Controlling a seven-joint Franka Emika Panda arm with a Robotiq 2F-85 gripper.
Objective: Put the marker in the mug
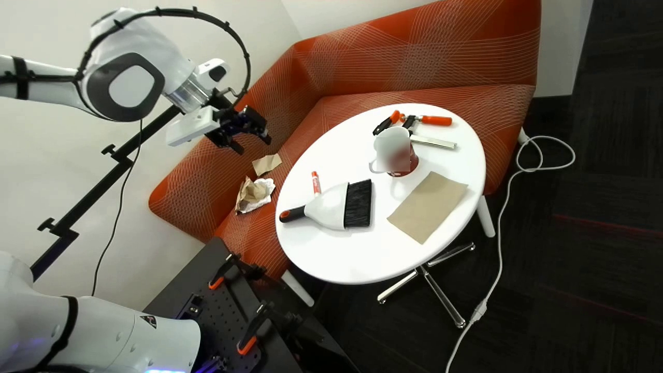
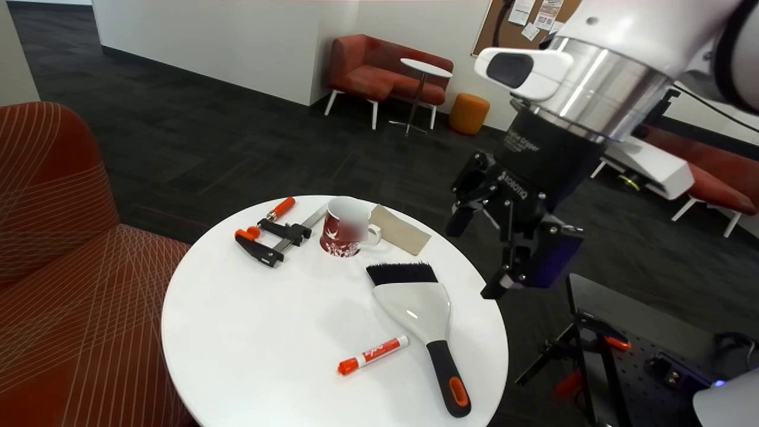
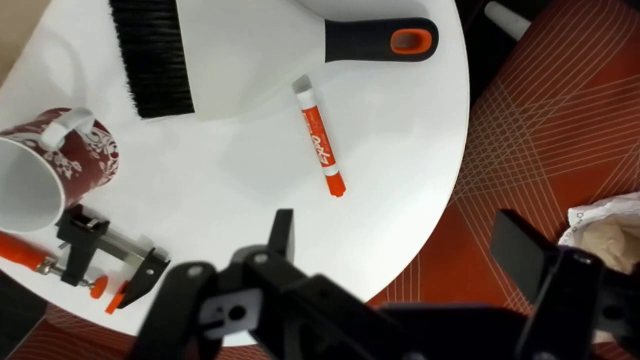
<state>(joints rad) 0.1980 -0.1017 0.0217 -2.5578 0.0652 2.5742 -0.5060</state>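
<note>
The marker is a slim stick with a red-and-white body and a red cap. It lies flat on the white round table beside the brush, and shows in an exterior view and the wrist view. The mug, red and white with a pattern, stands upright on the table; its open mouth and handle show in the wrist view. My gripper is open and empty. It hangs above and apart from the table, beyond the marker's capped end in the wrist view; both exterior views show it.
A white hand brush with black bristles and a dark handle lies beside the marker. An orange-handled clamp lies next to the mug. A brown sheet lies on the table. A red sofa borders the table, with crumpled paper on its seat.
</note>
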